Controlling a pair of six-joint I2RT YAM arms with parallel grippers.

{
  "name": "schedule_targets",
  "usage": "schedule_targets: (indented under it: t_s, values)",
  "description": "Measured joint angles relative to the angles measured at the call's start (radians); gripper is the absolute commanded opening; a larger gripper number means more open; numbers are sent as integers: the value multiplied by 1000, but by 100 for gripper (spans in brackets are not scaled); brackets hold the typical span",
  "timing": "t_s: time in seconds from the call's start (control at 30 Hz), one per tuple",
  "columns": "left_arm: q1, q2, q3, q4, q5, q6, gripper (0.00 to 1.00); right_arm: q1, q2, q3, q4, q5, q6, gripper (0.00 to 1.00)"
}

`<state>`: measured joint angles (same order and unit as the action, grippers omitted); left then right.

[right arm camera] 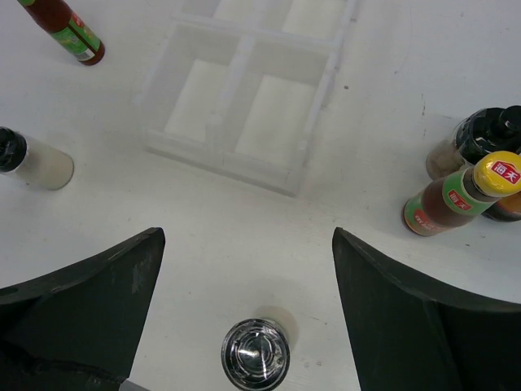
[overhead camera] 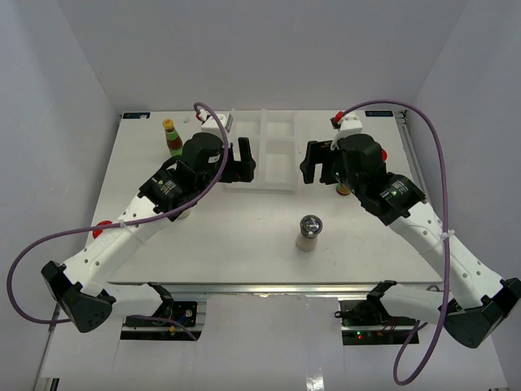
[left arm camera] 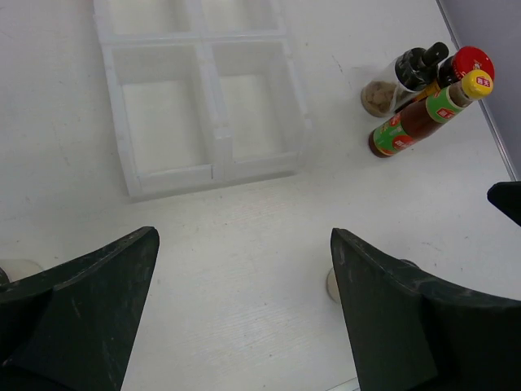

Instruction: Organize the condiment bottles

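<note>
right fingers [right arm camera: 89, 301] wide apart, empty | left fingers [left arm camera: 81, 301] the same | grey-lidded shaker [right arm camera: 256, 353] stands upright on bench [right arm camera: 244, 236] between right fingers | probably light, stiff, smooth: take the body under the lid

Matt white plastic tray [left arm camera: 211, 122], shiny metallic shaker lid [right arm camera: 256, 354], glossy sauce bottle [left arm camera: 411, 124], scuffed matt table [left arm camera: 244, 244]

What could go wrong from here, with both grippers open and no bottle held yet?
The slim red sauce bottle with yellow cap, black-capped glass shaker and red-lidded amber jar stand tightly clustered; grasping one may topple the others. They are near the table edge, so one might roll off.
</note>
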<state>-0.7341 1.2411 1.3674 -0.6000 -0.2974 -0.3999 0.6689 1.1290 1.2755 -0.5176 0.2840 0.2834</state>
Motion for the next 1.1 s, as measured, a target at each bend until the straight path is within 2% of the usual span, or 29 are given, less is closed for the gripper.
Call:
schedule_targets:
  t_s: [0.33,0.6,0.8,1.1]
  values:
    - [33,38,48,-28,-57,-4,98,0,-27,-5,-2,-17,6,90]
    - [264,248,243,-38,-84,36,97,0,-43,-36,9,-50,21,90]
    - [469,361,322,-25,-78,69,88,0,-60,-84,26,-78,16,90]
    - [599,497,375,-2,-39,99,82,0,-112,-115,65,-108,-27,90]
